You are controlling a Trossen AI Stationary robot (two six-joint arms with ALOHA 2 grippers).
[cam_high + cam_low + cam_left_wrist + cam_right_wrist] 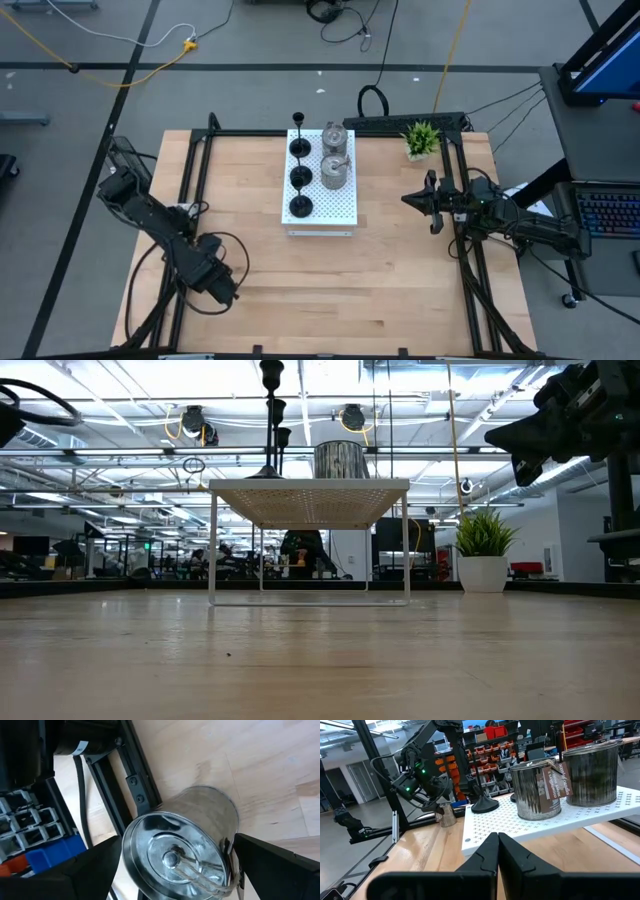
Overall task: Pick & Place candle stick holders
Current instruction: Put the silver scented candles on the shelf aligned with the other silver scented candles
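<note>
The white perforated board (345, 205) stands on thin legs at the table's middle. On it are three black holders in a row (300, 177) and two silver holders (334, 155). My left gripper (218, 283) is near the table's near left corner, open around a third silver holder (185, 850), which the high view hides under the gripper. My right gripper (407, 199) is shut and empty, to the right of the board and level with its middle. It points at the board. My left gripper has the silver holder between its two fingers (100, 865), one on each side of the round wall (227, 837), near the end that faces the wrist camera. The holder's other end points at the table. I cannot tell whether that end rests on the wood.
A small green potted plant (421, 138) stands at the far right of the table. Black frame rails (470, 270) run along the left and right sides. Bare wood lies in front of the board, between the two arms.
</note>
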